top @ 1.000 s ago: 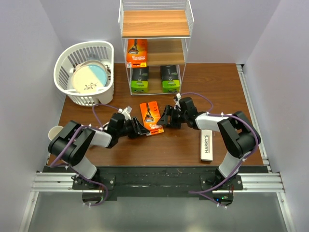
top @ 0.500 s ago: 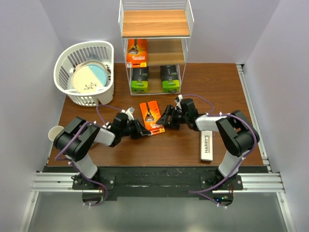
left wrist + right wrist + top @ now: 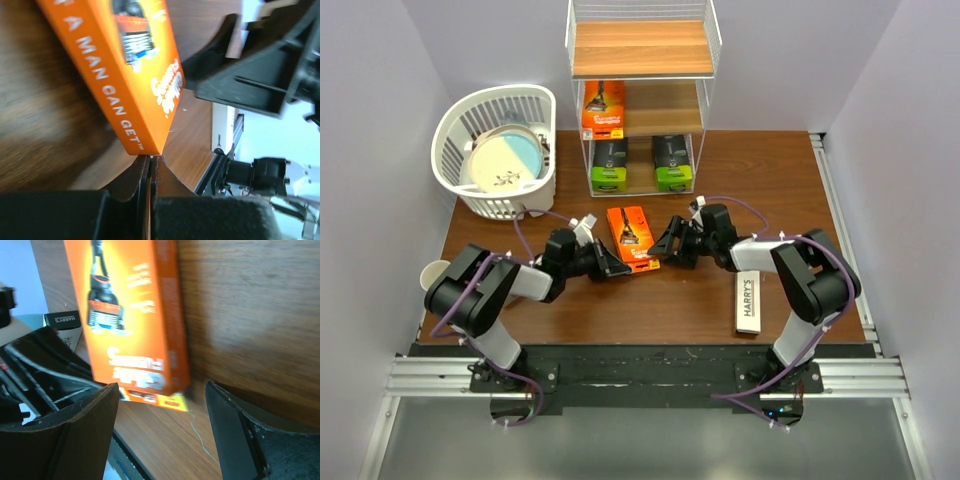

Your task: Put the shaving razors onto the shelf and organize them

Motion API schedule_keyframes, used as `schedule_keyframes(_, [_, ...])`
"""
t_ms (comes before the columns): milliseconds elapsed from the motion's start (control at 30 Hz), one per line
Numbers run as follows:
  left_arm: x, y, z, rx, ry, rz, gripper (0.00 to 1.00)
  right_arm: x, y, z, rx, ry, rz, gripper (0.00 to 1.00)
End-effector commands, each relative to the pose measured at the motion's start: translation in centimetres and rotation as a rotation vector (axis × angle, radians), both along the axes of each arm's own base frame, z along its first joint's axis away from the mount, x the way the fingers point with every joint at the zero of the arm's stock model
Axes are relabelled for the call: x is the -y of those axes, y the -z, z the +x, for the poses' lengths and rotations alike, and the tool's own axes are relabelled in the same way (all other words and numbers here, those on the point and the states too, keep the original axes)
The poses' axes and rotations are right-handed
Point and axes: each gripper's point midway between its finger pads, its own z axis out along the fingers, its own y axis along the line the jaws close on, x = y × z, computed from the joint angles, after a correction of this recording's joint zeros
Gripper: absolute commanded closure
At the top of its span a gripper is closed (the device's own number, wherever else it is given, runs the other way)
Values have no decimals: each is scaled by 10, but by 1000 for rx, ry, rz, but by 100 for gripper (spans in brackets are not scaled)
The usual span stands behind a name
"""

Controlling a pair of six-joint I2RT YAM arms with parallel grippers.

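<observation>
Clamping narrow on 1 orange box [image 3: 631,236] at its near corner with left gripper [image 3: 611,266]; gaping wide just right with right gripper [image 3: 664,242].

Brown wood table [image 3: 770,190]. Directly on it:
- shelf [image 3: 640,48], back centre
- white basket [image 3: 450,125], back left, just beside the shelf
- orange box [image 3: 632,237], mid-table; can't tell if it sits fully flat
- white HARRY'S box [image 3: 751,300], front right, flat
- mug [image 3: 435,272], at the left edge
</observation>
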Motion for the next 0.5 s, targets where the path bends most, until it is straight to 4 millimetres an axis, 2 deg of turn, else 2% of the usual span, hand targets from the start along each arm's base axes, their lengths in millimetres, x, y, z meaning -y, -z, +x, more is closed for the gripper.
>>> schedule_keyframes(0, [7, -45, 0, 221, 108, -83, 100, 10, 13, -12, -79, 37, 2, 24])
schedule_keyframes(133, [11, -55, -8, 254, 170, -113, 100, -3, 4, -8, -95, 32, 99, 25])
schedule_keyframes(267, [13, -54, -13, 269, 195, -110, 100, -12, -4, 0, -140, 61, 168, 27])
schedule_keyframes(367, [13, -53, -14, 270, 192, -105, 100, -19, -14, 2, -144, 41, 204, 35])
schedule_keyframes(467, [14, -49, -13, 268, 195, -93, 100, -24, -22, -5, -159, 6, 228, 44])
